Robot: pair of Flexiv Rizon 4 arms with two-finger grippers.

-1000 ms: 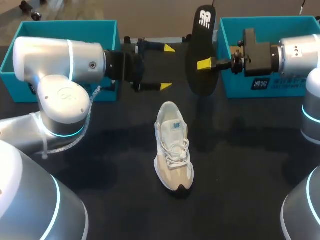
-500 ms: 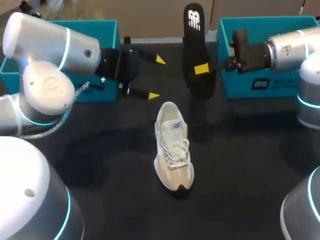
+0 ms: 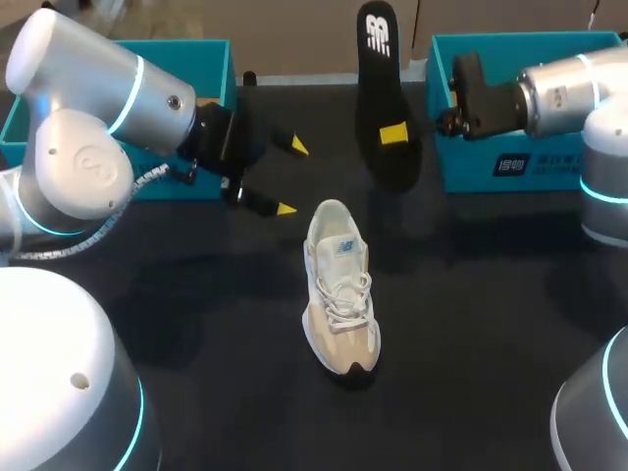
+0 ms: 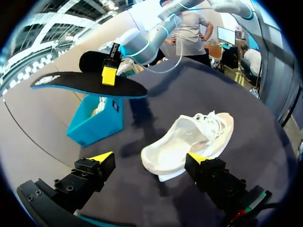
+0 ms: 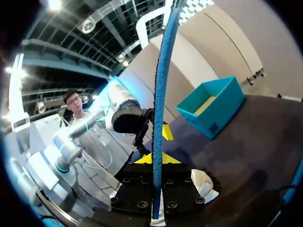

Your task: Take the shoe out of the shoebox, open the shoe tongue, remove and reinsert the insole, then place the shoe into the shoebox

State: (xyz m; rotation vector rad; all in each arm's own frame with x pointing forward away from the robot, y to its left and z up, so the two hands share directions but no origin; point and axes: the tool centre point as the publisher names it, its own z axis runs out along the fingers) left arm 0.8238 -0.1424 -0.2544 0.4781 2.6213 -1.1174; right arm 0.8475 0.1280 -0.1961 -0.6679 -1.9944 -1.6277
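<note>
Right gripper (image 3: 395,134) clamps insole (image 3: 389,165); shoe (image 3: 340,289) (upright) on table (image 3: 481,314).

White shoe (image 3: 340,289) on the table (image 3: 471,294), black insole (image 3: 378,59) aloft.
The laced shoe stands upright, toe toward the robot; the insole hangs on edge in the right tool (image 3: 394,134), beside a teal shoebox (image 3: 491,172).

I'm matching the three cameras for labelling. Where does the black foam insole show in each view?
Head view: the black foam insole stands upright in the right gripper, beyond the white sneaker.
Left wrist view: the insole is ahead of the left gripper, beyond the sneaker.
Right wrist view: the insole is edge-on, clamped in that gripper.
Shared landmark: the sneaker, in all three.
</note>
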